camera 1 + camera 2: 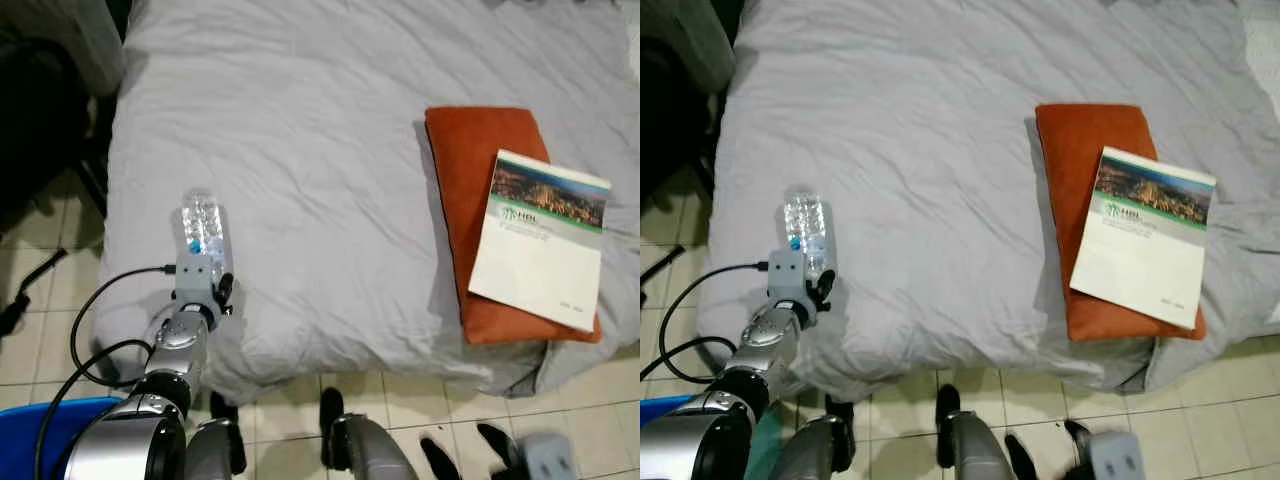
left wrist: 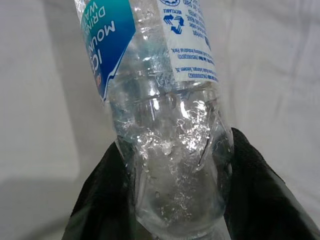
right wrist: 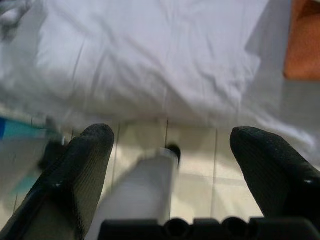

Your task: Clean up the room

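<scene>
Clear, thin, crinkled plastic between two black textured fingers (image 2: 102, 192): left end effector (image 1: 205, 283) clamped on the neck end of an empty-looking bottle (image 1: 203, 232), above the near left corner of the bed (image 1: 300, 150). Bottle pointing away from the wrist, blue-and-white label toward the far end, droplets clinging inside the shoulder near the neck. Best held with moderate pressure only; soft walls likely to buckle or squirt out of a hard pinch, and a grip so near the neck end leaves a long lever, so slow, smooth travel advised. Worth keeping the bottle lifted off the sheet while turning toward wherever rubbish goes; a blue container edge (image 1: 30, 425) shows at the lower left beside the arm, possibly the drop point, though hard to say.

Right end effector (image 3: 170, 165) hanging low by the foot of the bed, fingers spread wide and empty, over pale floor tiles (image 3: 192, 180).

Farther out, pale grey sheet, matte and rumpled in soft folds across the mattress. On the right side, a flat rust-orange cushion (image 1: 475, 160), velvety-looking, rectangular, with a glossy white booklet (image 1: 540, 240) lying on top, slightly askew, its upper band a printed photo. Both well apart from the bottle and untouched.
</scene>
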Tool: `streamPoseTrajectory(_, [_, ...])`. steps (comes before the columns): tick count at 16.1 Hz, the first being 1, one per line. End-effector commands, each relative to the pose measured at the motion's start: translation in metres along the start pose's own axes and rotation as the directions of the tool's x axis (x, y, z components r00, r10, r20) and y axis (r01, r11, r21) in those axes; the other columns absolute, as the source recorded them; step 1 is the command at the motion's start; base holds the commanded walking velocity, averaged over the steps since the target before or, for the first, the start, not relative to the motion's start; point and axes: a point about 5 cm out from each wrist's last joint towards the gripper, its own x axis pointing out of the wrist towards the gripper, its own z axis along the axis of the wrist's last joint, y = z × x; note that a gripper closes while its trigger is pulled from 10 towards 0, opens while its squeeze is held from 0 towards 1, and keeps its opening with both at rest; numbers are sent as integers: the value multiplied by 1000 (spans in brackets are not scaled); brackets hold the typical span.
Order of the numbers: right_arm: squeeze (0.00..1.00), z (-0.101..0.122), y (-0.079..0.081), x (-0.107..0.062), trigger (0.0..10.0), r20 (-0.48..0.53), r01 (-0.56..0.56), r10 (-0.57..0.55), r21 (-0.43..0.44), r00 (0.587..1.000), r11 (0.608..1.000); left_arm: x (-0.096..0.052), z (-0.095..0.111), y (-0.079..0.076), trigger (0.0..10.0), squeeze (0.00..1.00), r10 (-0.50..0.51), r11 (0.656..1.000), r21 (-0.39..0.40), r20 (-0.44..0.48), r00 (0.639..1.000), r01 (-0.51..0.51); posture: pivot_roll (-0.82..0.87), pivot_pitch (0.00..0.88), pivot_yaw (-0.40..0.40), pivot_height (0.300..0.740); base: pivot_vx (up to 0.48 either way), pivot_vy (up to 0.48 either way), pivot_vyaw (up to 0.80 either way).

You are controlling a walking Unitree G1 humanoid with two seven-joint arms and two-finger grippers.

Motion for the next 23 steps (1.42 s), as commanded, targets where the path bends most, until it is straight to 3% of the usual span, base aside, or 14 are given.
streamPoseTrajectory(1, [0,-10,-3,13,10000,-19,11,-11,26,1000,1000,-4,2,2,0,0,-34,999,18,72,997,32,-123,324,-71,740,0,0,0])
streamPoseTrajectory(3, [0,-7,-4,27,10000,13,5,-6,32,1000,999,-8,6,3,0,0,-48,999,26,132,990,45,-104,306,-63,740,0,0,0])
streamPoseTrajectory(5, [0,-6,-4,30,10000,18,4,-5,33,1000,999,-8,7,3,0,0,-50,999,26,144,988,47,-104,306,-63,740,0,0,0])
streamPoseTrajectory(6, [0,-3,-7,50,10000,51,2,-4,38,999,999,-15,8,2,0,0,-61,998,36,186,981,55,-20,202,-30,740,0,0,0])
streamPoseTrajectory(7, [0,-3,-7,50,10000,51,2,-4,38,999,999,-15,8,2,0,0,-61,998,36,186,981,55,-20,202,-30,740,0,0,0])
streamPoseTrajectory(10, [0,5,-12,80,10000,103,2,-7,42,995,999,-29,6,-3,0,0,-62,998,44,239,969,53,55,97,-20,740,0,0,0])
streamPoseTrajectory(11, [0,9,-15,94,10000,132,4,-9,41,991,999,-40,5,-7,0,0,-51,998,47,260,964,40,78,59,-14,740,0,0,0])
streamPoseTrajectory(14, [0,11,-16,101,10000,146,6,-12,42,989,999,-48,4,-10,0,0,-44,998,53,273,961,31,96,29,-9,740,0,0,0])
streamPoseTrajectory(16, [0,15,-19,115,10000,171,22,-30,48,985,999,-65,1,-18,0,0,-19,999,49,285,958,5,125,0,-4,740,0,0,0])
streamPoseTrajectory(19, [0,16,-22,125,10000,183,34,-45,60,982,998,-71,-2,-20,0,0,2,999,32,267,964,-11,151,0,-5,740,0,0,0])
streamPoseTrajectory(20, [0,16,-23,131,10000,191,34,-47,70,980,997,-72,-5,-22,1647,0,4,1000,28,240,971,-11,159,0,-9,740,0,0,0])
streamPoseTrajectory(21, [0,16,-23,135,10000,197,33,-48,77,979,997,-71,-8,-23,1647,0,4,1000,25,220,975,-10,161,0,-12,740,0,0,0])
streamPoseTrajectory(22, [0,16,-23,140,10000,196,28,-44,82,980,996,-65,-12,-23,10000,0,8,998,60,173,985,-19,163,0,-15,740,0,0,681])
streamPoseTrajectory(23, [0,16,-23,140,10000,196,28,-44,82,980,996,-65,-12,-23,10000,0,8,998,60,173,985,-19,163,0,-15,740,0,0,681])
